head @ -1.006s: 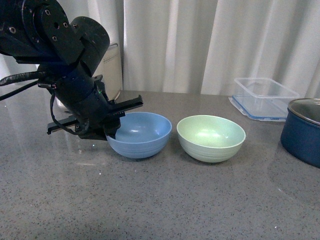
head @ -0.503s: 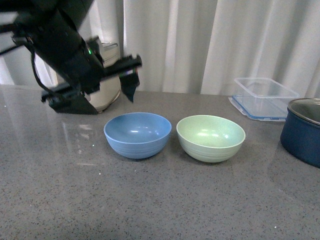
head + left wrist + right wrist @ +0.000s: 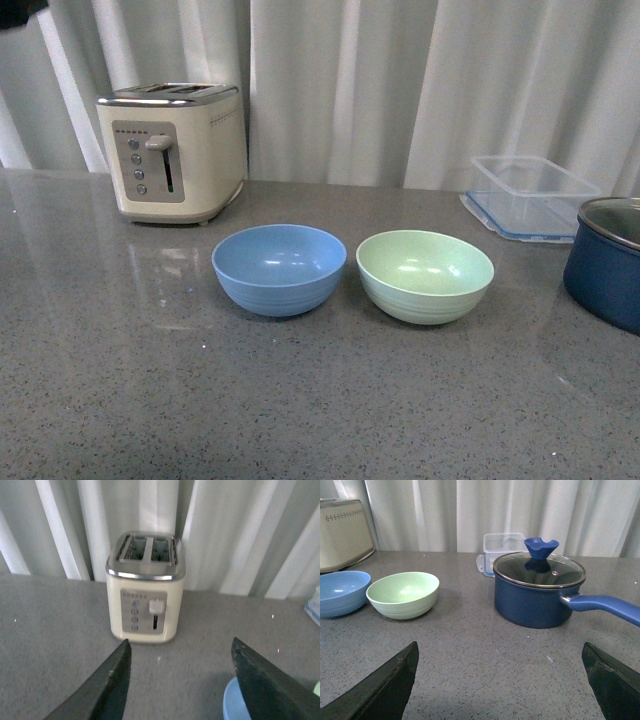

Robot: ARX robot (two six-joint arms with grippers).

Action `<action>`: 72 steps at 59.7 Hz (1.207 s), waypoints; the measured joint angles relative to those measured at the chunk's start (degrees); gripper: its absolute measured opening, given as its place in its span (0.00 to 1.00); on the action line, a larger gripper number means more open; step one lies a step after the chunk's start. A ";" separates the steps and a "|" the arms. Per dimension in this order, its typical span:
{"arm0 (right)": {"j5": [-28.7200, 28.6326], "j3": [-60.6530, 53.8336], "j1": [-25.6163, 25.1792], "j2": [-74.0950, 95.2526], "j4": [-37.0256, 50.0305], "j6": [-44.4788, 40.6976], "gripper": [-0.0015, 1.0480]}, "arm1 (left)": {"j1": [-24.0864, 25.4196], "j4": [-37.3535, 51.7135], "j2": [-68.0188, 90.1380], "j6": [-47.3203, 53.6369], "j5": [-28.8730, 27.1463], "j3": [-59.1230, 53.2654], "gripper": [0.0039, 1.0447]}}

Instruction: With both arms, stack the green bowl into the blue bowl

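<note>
The blue bowl [image 3: 279,268] and the green bowl [image 3: 425,274] stand upright, side by side and just apart, in the middle of the grey table [image 3: 300,400], blue to the left. Both are empty. Neither gripper shows in the front view; only a dark bit of the left arm sits at its top left corner. In the left wrist view my left gripper [image 3: 180,647] is open, raised above the table, with the blue bowl's rim [image 3: 235,705] beside one fingertip. In the right wrist view my right gripper [image 3: 500,650] is open and empty, well short of the green bowl [image 3: 404,594] and blue bowl [image 3: 342,591].
A cream toaster [image 3: 173,150] stands at the back left. A clear plastic container [image 3: 530,194] and a dark navy pot [image 3: 608,258] with glass lid and long handle [image 3: 605,607] stand at the right. White curtains hang behind the table.
My left arm has risen from the blue bowl's left rim and swung up out of the front view, uncovering the toaster. The bowls have not moved.
</note>
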 joint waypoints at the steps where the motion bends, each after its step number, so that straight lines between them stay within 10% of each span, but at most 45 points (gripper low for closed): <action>1: 0.02 0.00 0.00 0.00 0.00 0.02 0.90 | 0.24 0.94 -0.66 0.09 0.22 -2.03 0.53; 17: 0.02 0.00 0.00 0.00 0.00 0.00 0.90 | 2.12 9.18 -9.90 1.07 2.36 -22.38 0.03; 72: 0.00 0.00 0.00 0.00 0.00 0.00 0.90 | 6.08 2.47 -40.24 1.20 6.19 -46.31 0.03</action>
